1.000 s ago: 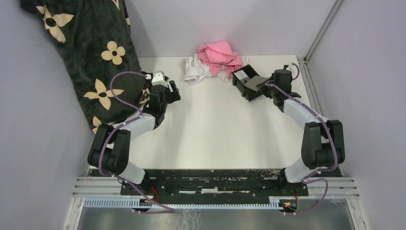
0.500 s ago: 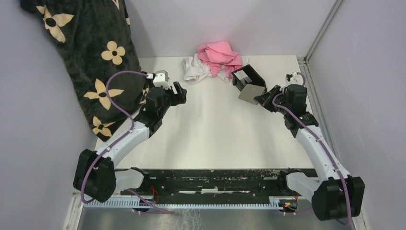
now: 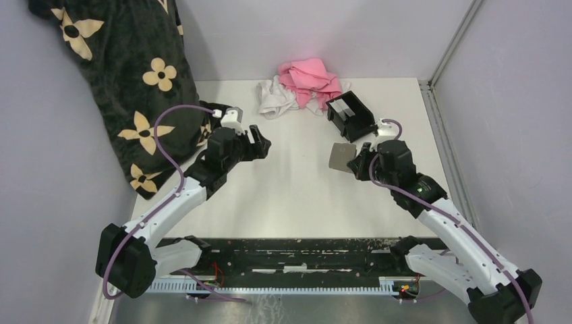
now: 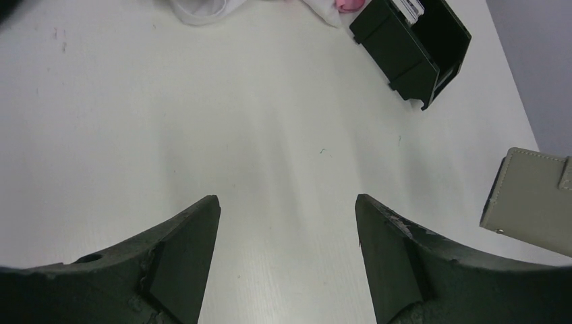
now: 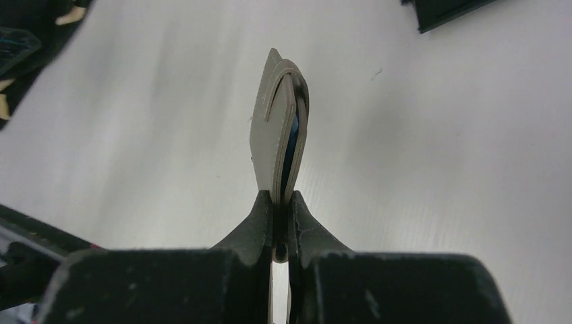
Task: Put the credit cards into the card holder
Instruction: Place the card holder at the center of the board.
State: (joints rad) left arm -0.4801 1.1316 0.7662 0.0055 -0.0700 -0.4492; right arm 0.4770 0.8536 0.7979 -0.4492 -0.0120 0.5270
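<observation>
My R hand (image 5: 282,199) is clenched on the edge of a folded grey wallet (image 5: 276,128), held off the bench (image 3: 297,182) on the near side of the card holder (image 3: 351,116), not touching it. Blue strip shows btwn the wallet flaps; can't tell if it's a card. My L hand (image 4: 284,202) is spread wide w/ nothing in it, well to the left of the card holder. A white card (image 4: 413,5) stands inside the card holder. Pink cloth (image 3: 309,75) and white cloth (image 3: 275,98) lie just behind-left of the card holder.

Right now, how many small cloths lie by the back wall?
2: the pink cloth at the far edge, overlapping the white cloth on its left. Others may be hidden beneath.
</observation>
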